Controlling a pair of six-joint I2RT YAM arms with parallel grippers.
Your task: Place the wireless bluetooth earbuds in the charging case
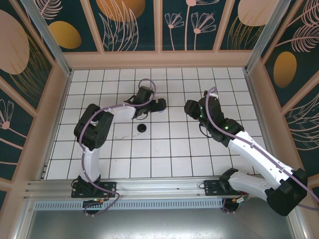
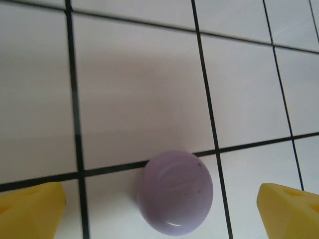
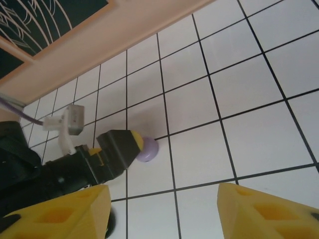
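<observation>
Charging case (image 2: 174, 194), lilac and round, closed by the look of it, flat on the white tiled table (image 1: 164, 149) across a black grout line. Earbuds too small to pick out; whether tucked inside the shut case, impossible to tell.

Left gripper (image 2: 160, 211) poised straight over the case, yellow fingertips (image 2: 30, 209) spread wide at eight and four o'clock of it, clear tile on both sides, nothing pinched. From the right wrist camera, the same case just at three o'clock of one left fingertip, close beside it, contact not clear. Right gripper (image 3: 162, 211) at three o'clock of the left one in the overhead view, well apart from the case, jaws likewise parted and empty, pointed toward the left gripper.

Black disc (image 1: 142, 128), a second round case by the look of it, alone on the tiles at six o'clock of the left gripper, near but apart.

Step in hand, as a judgement: lilac case down and closed, neither gripper holding anything, so either this pair finished or the lid yet to be opened; not settled by these views. Next move likely a straight lift of the left gripper clear of the case without nudging it, then a turn to the black disc, one gripper pinning the small body and the other working the lid. Risk: a smooth domed case skidding on glossy tile under an off-centre pinch.
</observation>
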